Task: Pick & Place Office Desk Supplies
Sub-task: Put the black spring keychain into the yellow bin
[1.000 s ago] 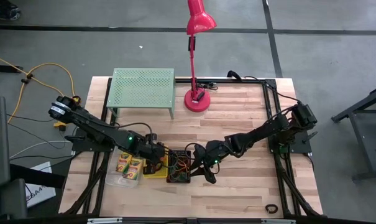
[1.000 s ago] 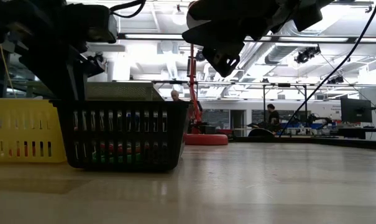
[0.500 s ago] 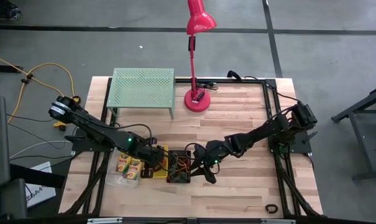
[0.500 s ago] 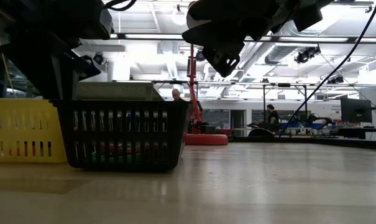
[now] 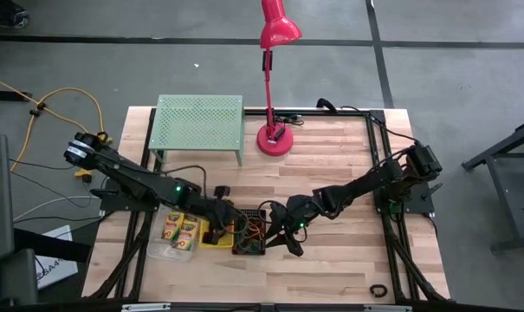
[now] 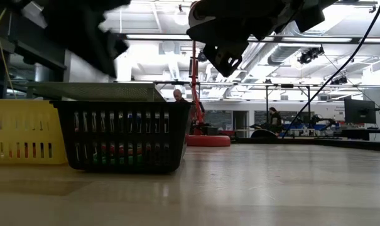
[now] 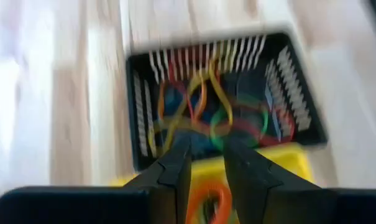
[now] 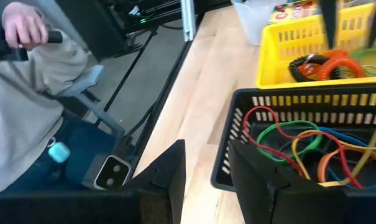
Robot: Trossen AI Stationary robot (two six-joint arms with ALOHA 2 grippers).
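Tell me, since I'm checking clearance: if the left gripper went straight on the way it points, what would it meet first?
Probably the orange loop in the yellow bin, seen between the open fingers of the left gripper. The black mesh bin lies beyond, though depth is unclear.

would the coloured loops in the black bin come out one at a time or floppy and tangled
Probably tangled: the coloured loops overlap in the black mesh bin. They look thin and bent, so likely floppy and light. One may snag the bin's slots.
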